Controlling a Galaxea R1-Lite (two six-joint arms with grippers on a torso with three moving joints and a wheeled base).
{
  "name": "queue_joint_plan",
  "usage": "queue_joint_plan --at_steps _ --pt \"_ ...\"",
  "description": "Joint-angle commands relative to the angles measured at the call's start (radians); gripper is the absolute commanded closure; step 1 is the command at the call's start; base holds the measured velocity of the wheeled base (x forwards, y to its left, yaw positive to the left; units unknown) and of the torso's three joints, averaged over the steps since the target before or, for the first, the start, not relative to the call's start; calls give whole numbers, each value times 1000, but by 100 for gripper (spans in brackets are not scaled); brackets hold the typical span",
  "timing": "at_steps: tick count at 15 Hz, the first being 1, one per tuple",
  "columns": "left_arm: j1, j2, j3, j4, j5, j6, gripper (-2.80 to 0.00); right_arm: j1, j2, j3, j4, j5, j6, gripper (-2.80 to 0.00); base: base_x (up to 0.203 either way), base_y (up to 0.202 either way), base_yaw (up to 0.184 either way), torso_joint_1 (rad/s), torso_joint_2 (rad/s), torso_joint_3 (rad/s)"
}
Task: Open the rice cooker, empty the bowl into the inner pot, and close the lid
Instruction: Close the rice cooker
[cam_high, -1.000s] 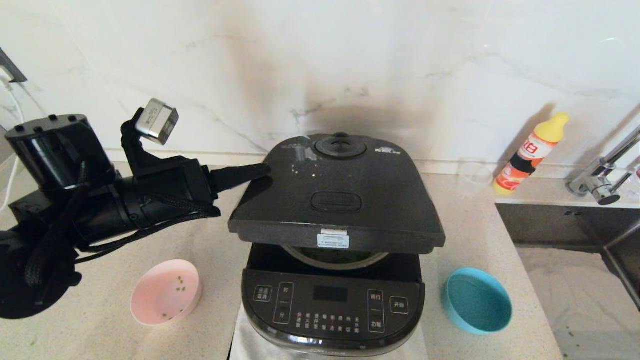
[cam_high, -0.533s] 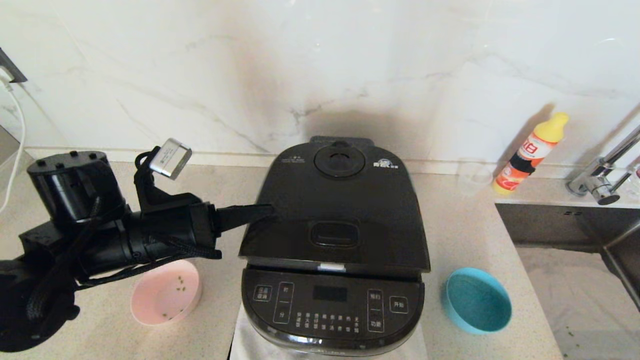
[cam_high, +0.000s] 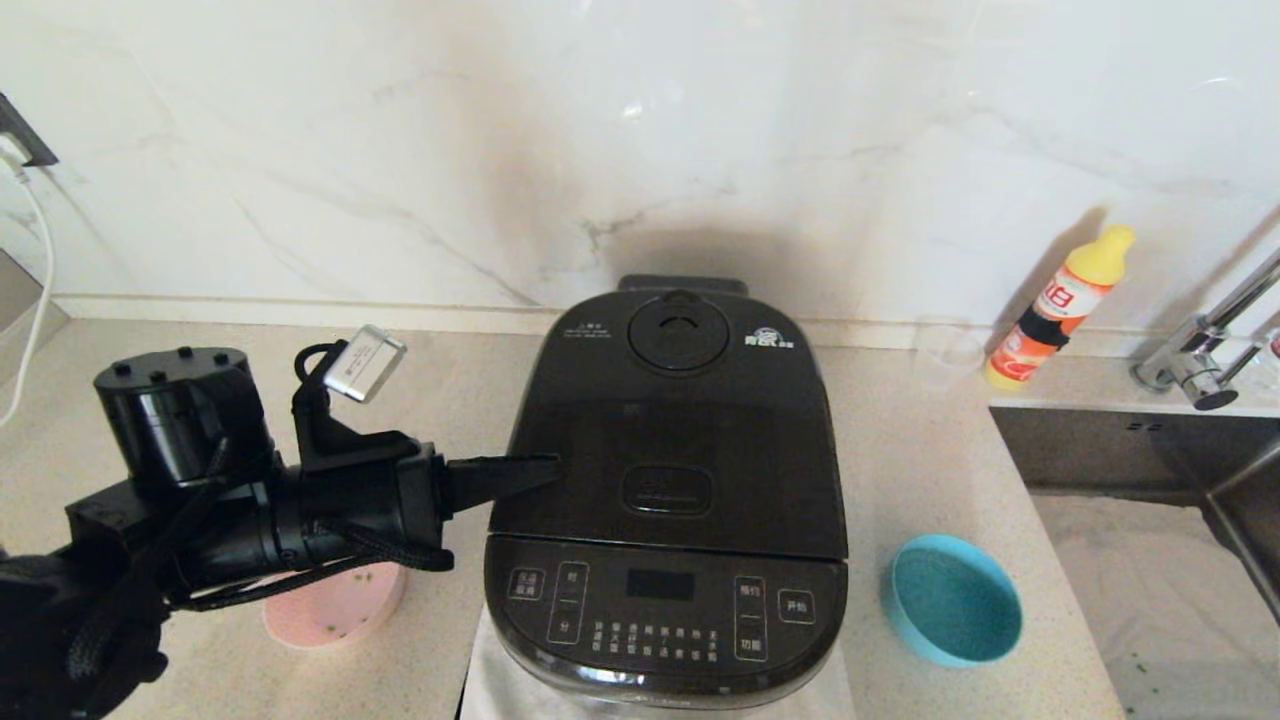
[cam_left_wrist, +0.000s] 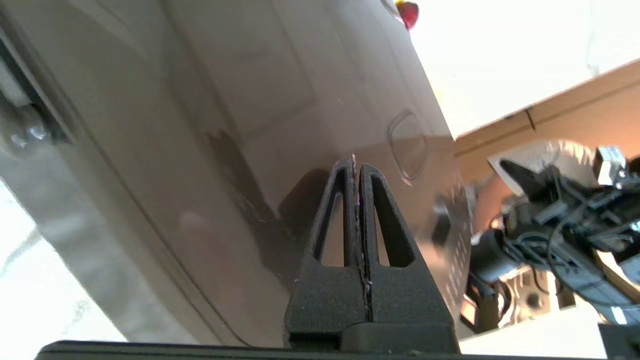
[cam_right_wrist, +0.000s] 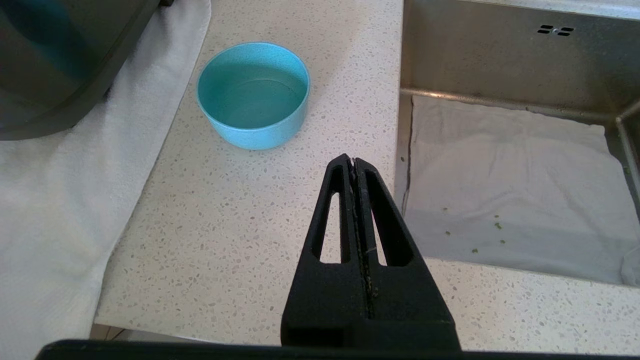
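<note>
Black lid (cam_high: 670, 440) down, inner pot hidden (left gripper (cam_high: 552, 468) pinched closed, empty, upon it).

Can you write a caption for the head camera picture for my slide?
Left tool, shut, presses the rice cooker lid down flat.

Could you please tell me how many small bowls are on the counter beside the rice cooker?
2: a pink bowl on the cooker's left, partly hidden under the left arm, and a blue bowl on its right, near the sink.
</note>
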Motion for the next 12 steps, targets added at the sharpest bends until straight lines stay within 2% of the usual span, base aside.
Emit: queue_joint_plan --at_steps 1,6,8,9,10,12 --pt "-2 36 15 1 -1 6 0 0 0 0 1 0 -1 0 0 0 0 0 0 0" --pt "0 -13 -2 -73 1 -12 0 0 0 0 1 0 -1 0 0 0 0 0 0 0" --pt "1 -105 -54 -72 11 -62 0 0 0 0 1 0 -1 0 0 0 0 0 0 0" --pt "4 -157 -117 -64 29 -115 0 0 0 0 1 0 -1 0 0 0 0 0 0 0" --pt "8 -198 -183 -27 51 -146 0 0 0 0 1 0 -1 0 0 0 0 0 0 0" --pt "17 -264 -329 182 102 -160 0 0 0 0 1 0 -1 0 0 0 0 0 0 0"
